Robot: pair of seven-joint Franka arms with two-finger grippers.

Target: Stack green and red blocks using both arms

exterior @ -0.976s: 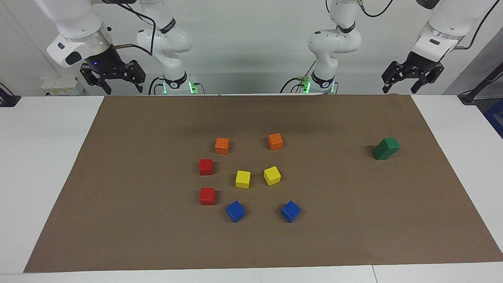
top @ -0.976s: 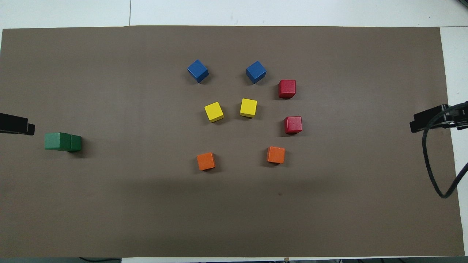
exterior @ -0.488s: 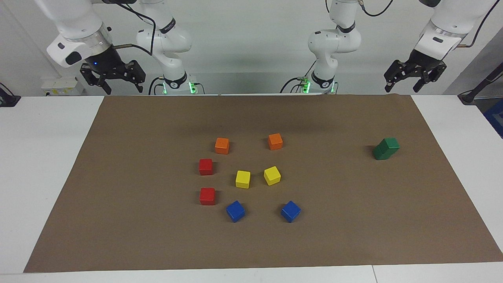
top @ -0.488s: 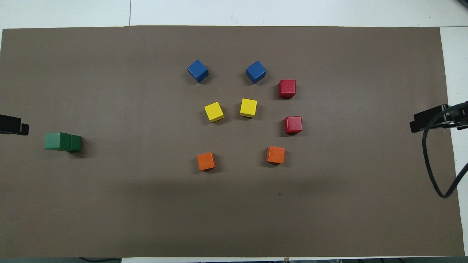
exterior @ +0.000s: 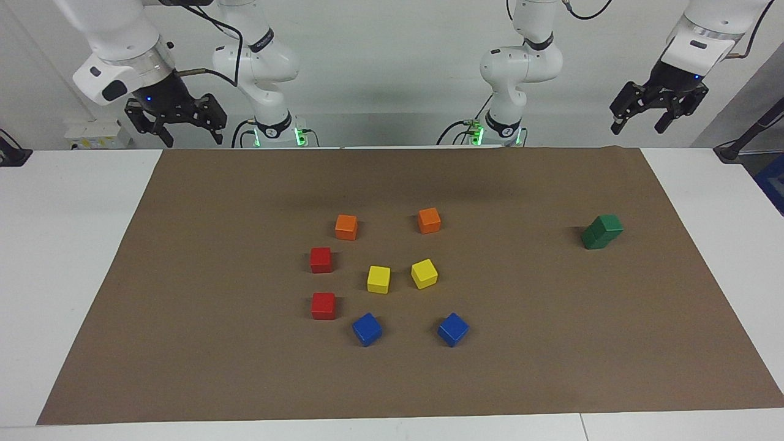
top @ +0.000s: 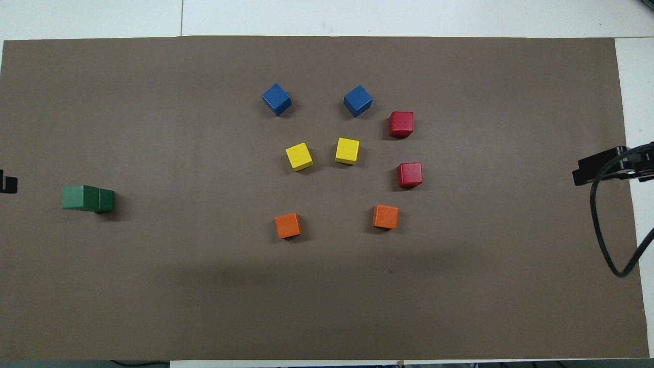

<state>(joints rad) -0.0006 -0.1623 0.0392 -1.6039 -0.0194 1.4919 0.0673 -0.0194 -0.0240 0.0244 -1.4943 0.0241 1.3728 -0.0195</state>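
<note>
With green stack point(exterior: 603, 231) already built toward left arm's end of mat point(exterior: 184, 343) and squarely stacked, top cube in line with lower one, treat as liable to topple if bumped. Both reds point(exterior: 321, 260) point(exterior: 323, 305) lie apart, unstacked, nearer right arm's end, crowded by orange point(exterior: 346, 226), yellow point(exterior: 378, 279) and blue point(exterior: 367, 329): risk of nudging neighbours or gripping wrong colour on descent. Left tool point(exterior: 659, 110) and right tool point(exterior: 174, 119) hang raised at surface's opposite ends, jaws wide, empty.

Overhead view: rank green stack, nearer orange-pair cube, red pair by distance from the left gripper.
Left gripper, open, at the left arm's end.
1. Green stack: at that same end of the mat.
2. Orange cube: mid-mat, toward the left arm's end of its pair.
3. Red cubes: toward the right arm's end; too close to split.
</note>
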